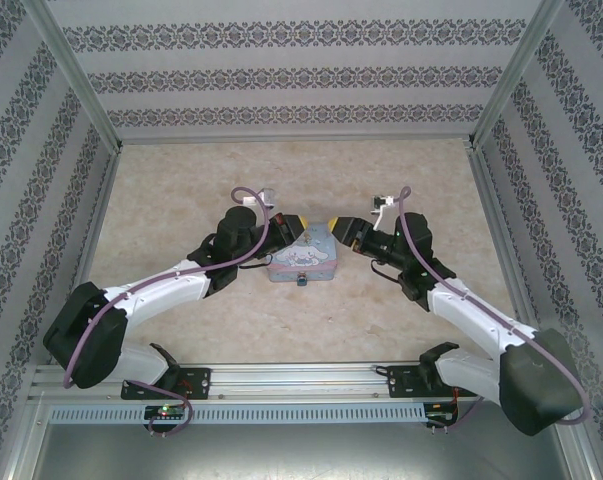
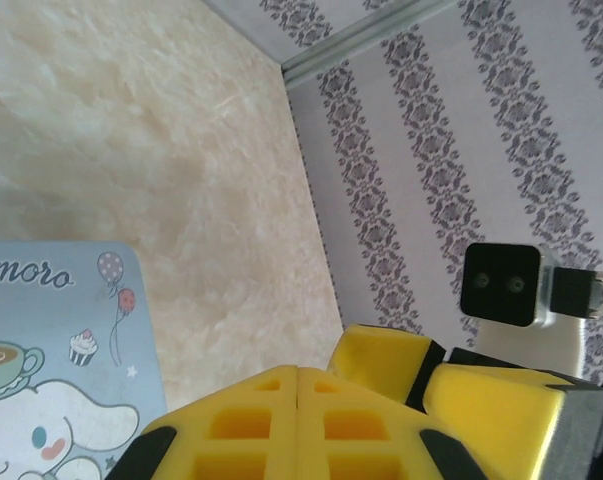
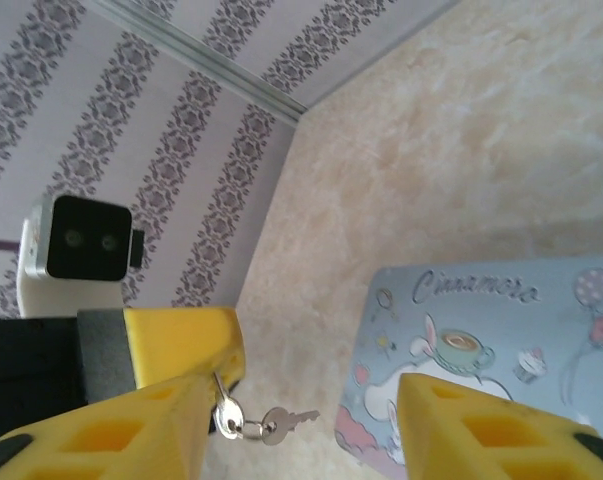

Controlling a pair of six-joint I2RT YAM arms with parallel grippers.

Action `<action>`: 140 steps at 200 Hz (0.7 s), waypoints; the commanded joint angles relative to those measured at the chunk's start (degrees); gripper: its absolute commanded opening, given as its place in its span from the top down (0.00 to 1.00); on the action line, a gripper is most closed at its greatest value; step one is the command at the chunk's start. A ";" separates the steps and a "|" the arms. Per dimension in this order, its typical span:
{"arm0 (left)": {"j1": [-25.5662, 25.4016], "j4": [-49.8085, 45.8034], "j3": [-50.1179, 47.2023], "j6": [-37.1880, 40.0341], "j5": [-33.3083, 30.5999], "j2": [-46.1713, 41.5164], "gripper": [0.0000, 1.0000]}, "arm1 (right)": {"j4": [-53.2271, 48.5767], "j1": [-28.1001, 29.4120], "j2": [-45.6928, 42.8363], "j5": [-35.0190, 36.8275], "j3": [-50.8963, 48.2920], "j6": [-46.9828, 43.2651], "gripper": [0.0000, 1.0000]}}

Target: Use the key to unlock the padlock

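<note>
Yellow fingers (image 3: pixel 131 425) of my right gripper (image 1: pixel 338 228) sit at the bottom of its wrist view, standing apart with a clear gap and nothing clamped across it. At the inner edge of the 9 o'clock finger the key (image 3: pixel 289 419) dangles on a small ring (image 3: pixel 249 430), its blade lying almost flat and pointing toward 3 o'clock. It hangs right where the tip of the left gripper (image 2: pixel 297 410) sits, and I cannot tell which of the two actually pinches the ring. The left jaws are pressed flush together, seam closed

From above, both grippers meet over the far edge of the tin (image 1: pixel 301 262), left at its 11 o'clock, right at its 1 o'clock. The padlock (image 1: pixel 302 281) sits at the tin's 6 o'clock edge, on the near side, touching it or just beside it. So from the key the padlock lies toward 6 o'clock, across the whole tin. I judge neither arm clearly nearer. The key needs a firm hold, and its blade needs turning toward the padlock before it travels there
</note>
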 commanded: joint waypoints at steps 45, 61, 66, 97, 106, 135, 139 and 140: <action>0.73 9.48 -0.51 -4.39 -3.04 -0.13 1.00 | 15.90 4.41 7.19 2.93 2.35 6.66 0.62; 0.76 10.33 -0.56 -4.79 -3.16 0.21 1.00 | 17.79 5.13 8.41 3.31 2.63 7.20 0.64; 0.79 10.51 -0.56 -4.88 -3.15 0.29 1.00 | 18.42 5.35 8.79 3.49 2.59 7.40 0.64; 0.77 11.04 -0.41 -4.98 -3.41 0.66 1.00 | 23.22 6.14 11.04 3.89 1.70 9.35 0.65; 0.80 11.14 -0.38 -4.98 -3.37 0.84 1.00 | 24.76 6.16 11.75 3.96 1.29 10.11 0.65; 0.80 11.36 -0.47 -5.13 -3.42 1.02 1.00 | 27.73 6.57 13.27 4.07 0.79 11.20 0.66; 0.80 11.35 -0.46 -5.08 -3.41 1.02 1.00 | 28.09 6.64 13.43 4.06 0.79 11.26 0.66; 0.80 11.33 -0.50 -5.08 -3.37 1.02 1.00 | 28.14 6.66 13.46 4.06 0.75 11.31 0.66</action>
